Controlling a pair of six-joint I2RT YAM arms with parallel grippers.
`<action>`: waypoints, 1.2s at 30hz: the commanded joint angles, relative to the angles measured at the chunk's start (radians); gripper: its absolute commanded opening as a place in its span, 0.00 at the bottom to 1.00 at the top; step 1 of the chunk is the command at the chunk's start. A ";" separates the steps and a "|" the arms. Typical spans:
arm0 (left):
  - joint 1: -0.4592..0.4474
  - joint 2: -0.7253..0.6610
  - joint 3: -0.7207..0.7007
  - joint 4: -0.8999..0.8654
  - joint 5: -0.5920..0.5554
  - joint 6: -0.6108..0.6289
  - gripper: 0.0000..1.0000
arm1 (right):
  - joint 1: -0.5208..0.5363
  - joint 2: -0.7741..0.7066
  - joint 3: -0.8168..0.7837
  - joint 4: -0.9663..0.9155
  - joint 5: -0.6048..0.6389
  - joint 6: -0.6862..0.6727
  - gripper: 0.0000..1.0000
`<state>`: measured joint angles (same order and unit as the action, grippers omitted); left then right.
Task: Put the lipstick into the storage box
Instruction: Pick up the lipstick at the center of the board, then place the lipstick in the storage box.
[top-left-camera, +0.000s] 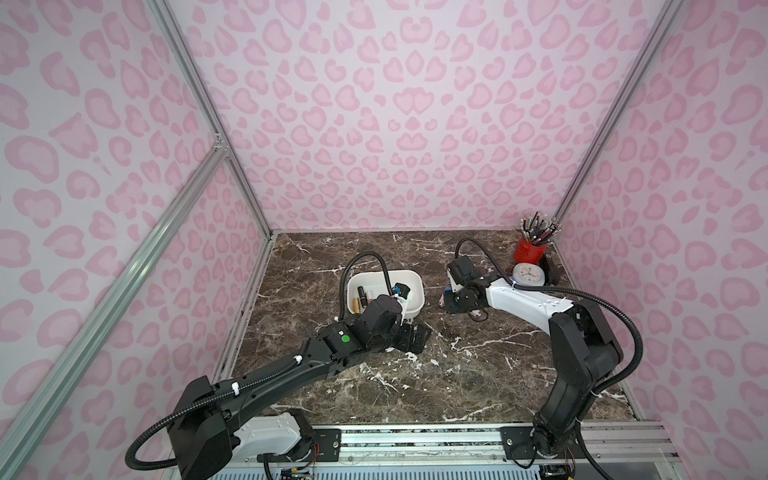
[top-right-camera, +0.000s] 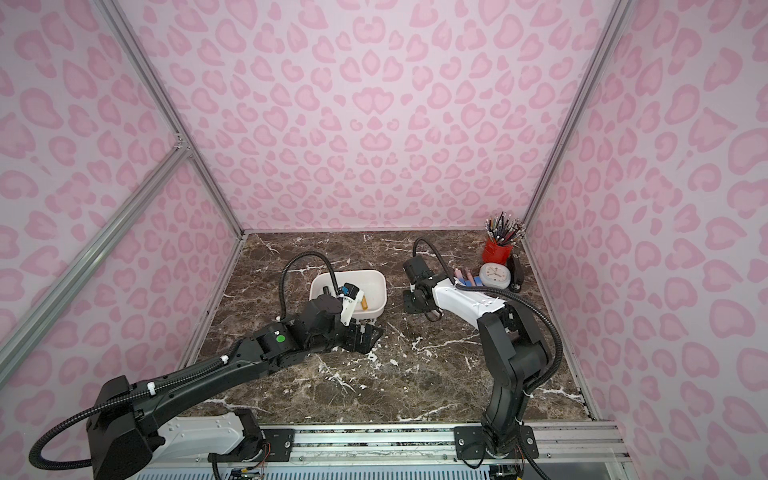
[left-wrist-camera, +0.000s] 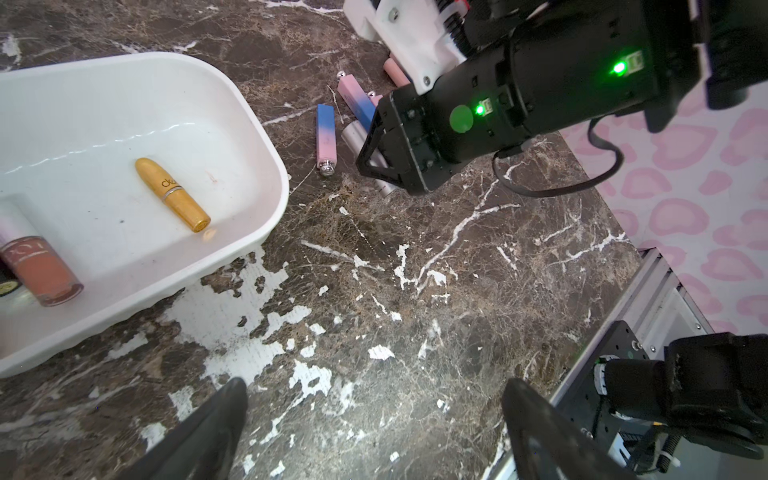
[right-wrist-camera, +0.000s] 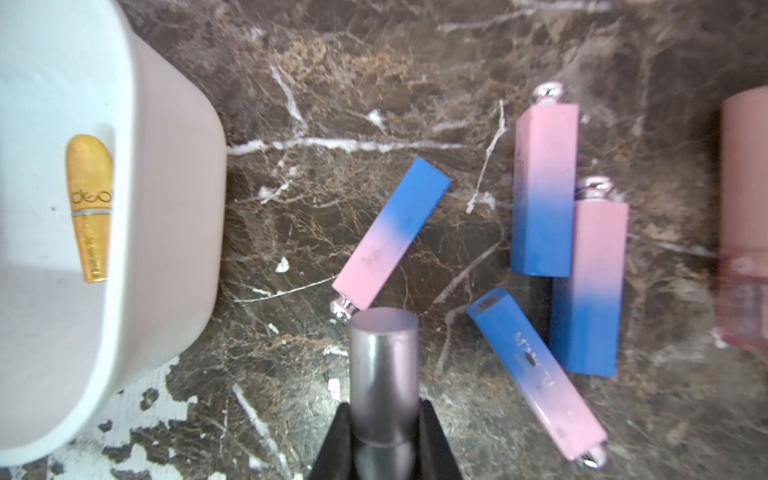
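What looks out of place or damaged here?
The marble surface is flaked to white patches beside the box. Four pink-blue lipsticks lie scattered at odd angles outside it. Nothing looks spilled.

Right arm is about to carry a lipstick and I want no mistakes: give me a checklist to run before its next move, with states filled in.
1. Grip: right gripper shut on the silver lipstick: ok.
2. Lift: silver lipstick off the table: cannot tell.
3. Neighbour: nearest pink-and-blue lipstick clear of the held one: cannot tell, its cap end sits right beside it.
4. Room: storage box has bare floor beside the gold lipstick: ok.
5. Other arm: left gripper open, empty, outside the box: ok.
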<state>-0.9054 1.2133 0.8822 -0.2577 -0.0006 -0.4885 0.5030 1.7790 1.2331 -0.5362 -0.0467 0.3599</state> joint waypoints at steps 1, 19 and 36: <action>0.001 -0.032 -0.020 0.005 -0.034 -0.004 0.98 | 0.019 -0.008 0.037 -0.048 0.039 0.005 0.18; 0.002 -0.340 -0.154 -0.148 -0.187 -0.037 0.98 | 0.196 0.339 0.597 -0.176 -0.024 0.009 0.18; 0.002 -0.486 -0.177 -0.256 -0.271 -0.068 0.98 | 0.223 0.647 0.881 -0.239 -0.105 0.019 0.27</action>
<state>-0.9043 0.7250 0.6991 -0.5007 -0.2481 -0.5488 0.7254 2.4252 2.1204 -0.7589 -0.1493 0.3843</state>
